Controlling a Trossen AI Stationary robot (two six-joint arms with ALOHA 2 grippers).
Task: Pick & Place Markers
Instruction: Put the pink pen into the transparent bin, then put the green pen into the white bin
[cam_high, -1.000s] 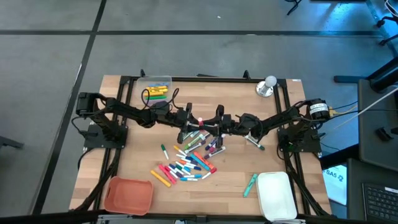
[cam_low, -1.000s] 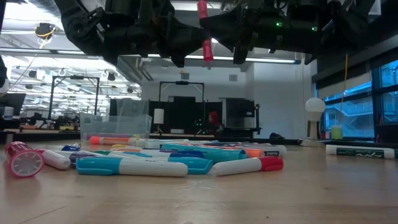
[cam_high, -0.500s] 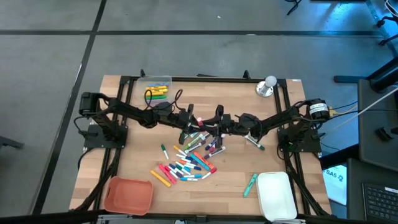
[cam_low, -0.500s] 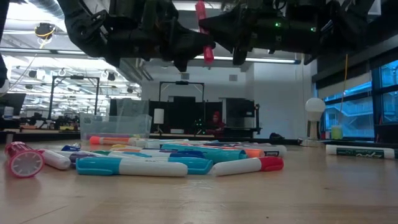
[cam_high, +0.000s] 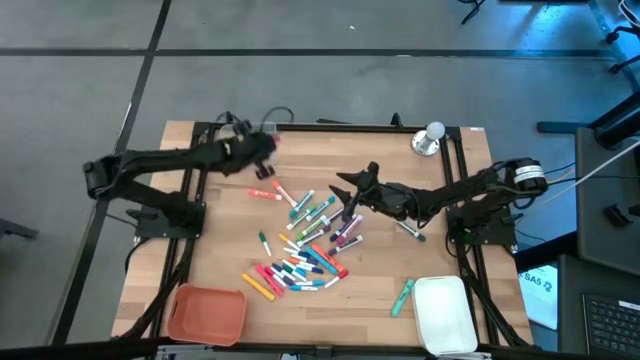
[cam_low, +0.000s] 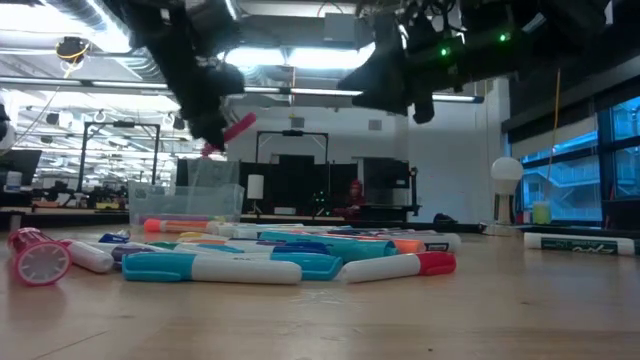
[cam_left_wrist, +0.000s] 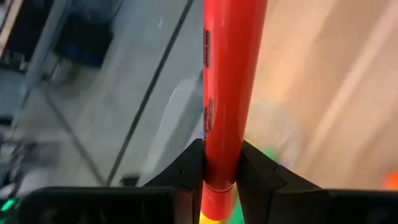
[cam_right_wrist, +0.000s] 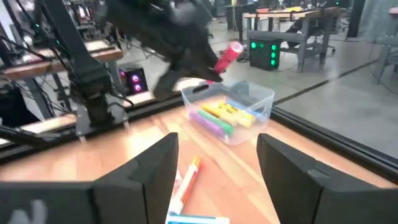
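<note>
Many coloured markers (cam_high: 310, 245) lie in a heap at the table's middle, seen close in the low view (cam_low: 280, 255). My left gripper (cam_high: 262, 148) is up over the far left of the table, above a clear bin (cam_right_wrist: 230, 112) that holds yellow and purple markers. It is shut on a red marker (cam_left_wrist: 230, 93), which also shows in the low view (cam_low: 235, 130) and the right wrist view (cam_right_wrist: 227, 56). My right gripper (cam_high: 352, 185) hovers open over the heap's far side, nothing between its fingers (cam_right_wrist: 146, 174). My left gripper pinches the red marker between its two fingers near one end (cam_left_wrist: 219, 165). The barrel runs across the fingers, up toward the wrist camera. The gripper slants downward from the table's left side. The marker is lifted clear and tilted above the clear bin (cam_low: 185, 200).
A white bulb on a silver base (cam_high: 430, 138) stands at the far right. An orange tray (cam_high: 205, 312) sits at the near left, a white tray (cam_high: 445, 315) at the near right with a teal marker (cam_high: 402, 297) beside it. A white marker (cam_high: 408, 230) with a dark cap lies under the right arm.
The red marker stood upright between both grippers at the table's middle. My right gripper has opened and let it go. My left gripper has swung with it toward the far left, over the clear bin, and turned, so the marker now sits tilted.
</note>
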